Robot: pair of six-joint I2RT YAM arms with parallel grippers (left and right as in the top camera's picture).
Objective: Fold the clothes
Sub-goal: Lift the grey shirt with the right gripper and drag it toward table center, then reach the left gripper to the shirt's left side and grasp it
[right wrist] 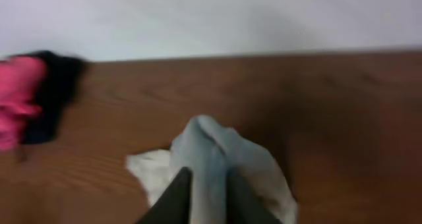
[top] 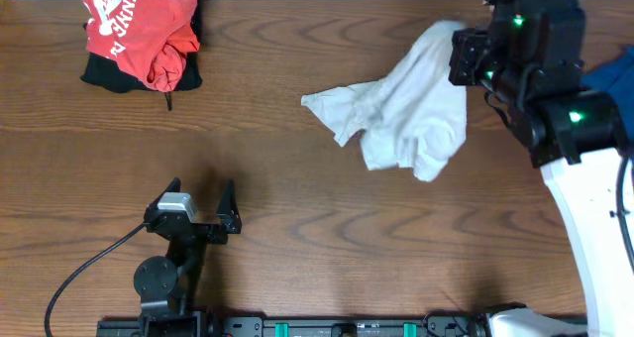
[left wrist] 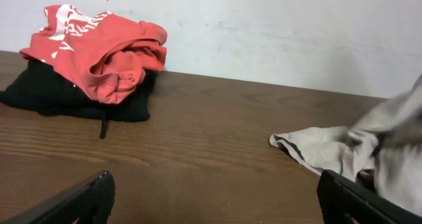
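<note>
**A:** The right end effector is nearly closed, with a raised ridge of the pale beige, wrinkled thin-fabric shirt between its fingers. How firm that pinch is I cannot tell.

**B:** Where does the shirt lie?

**A:** It lies crumpled on the brown wooden worktop, well apart from the red garment with white lettering, over on the right arm's side. One end is drawn up to that end effector.

**B:** How will it handle?

**A:** Light and limp, I'd judge. It has no stiffness, so it will sag and bunch wherever it isn't supported. A single bunch at one end like this gives little control. Two spread holds at a hem or shoulder edge would suit better, and the flat corner pointing toward the red garment looks easiest to reach.

**B:** And the left end effector?

**A:** It is wide open and empty, closer to the robot than the red garment and clear of the shirt.
</note>
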